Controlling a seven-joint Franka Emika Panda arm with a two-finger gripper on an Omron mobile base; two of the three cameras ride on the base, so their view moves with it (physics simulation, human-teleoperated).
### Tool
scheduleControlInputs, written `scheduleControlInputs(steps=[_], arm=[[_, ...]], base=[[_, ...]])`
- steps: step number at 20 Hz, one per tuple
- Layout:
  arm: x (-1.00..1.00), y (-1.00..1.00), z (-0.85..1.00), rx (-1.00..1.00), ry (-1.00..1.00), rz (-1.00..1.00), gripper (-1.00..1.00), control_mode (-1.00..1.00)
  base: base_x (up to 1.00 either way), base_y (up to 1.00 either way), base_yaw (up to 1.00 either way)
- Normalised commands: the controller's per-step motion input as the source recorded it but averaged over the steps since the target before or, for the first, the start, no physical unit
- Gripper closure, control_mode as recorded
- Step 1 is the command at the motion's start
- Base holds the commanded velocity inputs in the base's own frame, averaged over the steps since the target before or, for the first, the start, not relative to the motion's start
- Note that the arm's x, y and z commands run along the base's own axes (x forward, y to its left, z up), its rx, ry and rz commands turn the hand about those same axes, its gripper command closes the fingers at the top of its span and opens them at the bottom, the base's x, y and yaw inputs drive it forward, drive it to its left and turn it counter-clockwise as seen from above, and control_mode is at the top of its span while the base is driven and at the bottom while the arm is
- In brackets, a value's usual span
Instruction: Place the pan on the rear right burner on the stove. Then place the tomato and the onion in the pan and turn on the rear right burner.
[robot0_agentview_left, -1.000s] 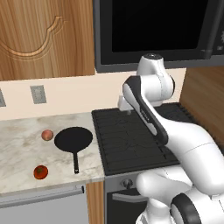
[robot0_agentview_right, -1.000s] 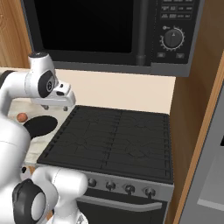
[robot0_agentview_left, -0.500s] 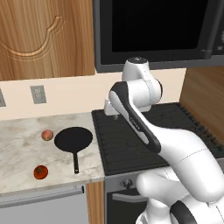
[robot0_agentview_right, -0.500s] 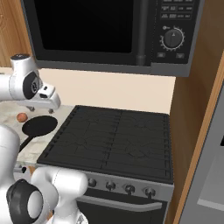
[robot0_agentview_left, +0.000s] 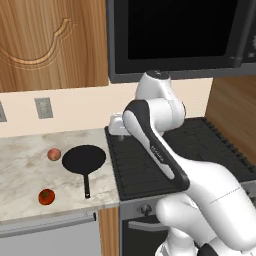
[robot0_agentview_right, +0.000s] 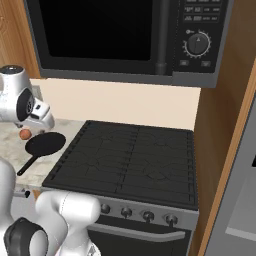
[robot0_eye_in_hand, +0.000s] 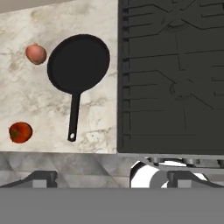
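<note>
While claw (robot0_eye_in_hand: 111, 177) hovers wide open, empty, pan (robot0_eye_in_hand: 78, 64) lies on counter (robot0_eye_in_hand: 100, 127)

Matte black pan (robot0_eye_in_hand: 78, 63), glossy red tomato (robot0_eye_in_hand: 20, 132), veined marble counter (robot0_eye_in_hand: 26, 97), ridged cast-iron stove (robot0_eye_in_hand: 175, 78).

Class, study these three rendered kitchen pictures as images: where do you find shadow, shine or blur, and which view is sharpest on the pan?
Left base view: even, flat light; the pan casts hardly any shadow on the counter. Right base view: the microwave door is a dull black, no glare. Hand view: sharpest on the pan, looking straight down; the tomato has a faint sheen, the onion looks matte, no blur.
</note>
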Motion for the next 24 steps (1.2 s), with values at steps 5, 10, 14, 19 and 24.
scheduleControlInputs(steps=[5,10,14,19,24], arm=[[-0.12,0.43,0.00,0.09,0.00,-0.01,-1.00,-1.00],[-0.08,0.40,-0.01,0.01,0.00,0.00,-1.00,-1.00],[-0.04,0.41,-0.13,0.00,0.00,0.00,-1.00,-1.00],[0.00,0.27,-0.14,0.00,-0.03,0.00,-1.00,-1.00],[0.02,0.01,-0.12,0.00,-0.01,0.00,-1.00,-1.00]], base=[[0.00,0.00,0.00],[0.00,0.00,0.00],[0.00,0.00,0.00],[0.00,0.00,0.00],[0.00,0.00,0.00]])
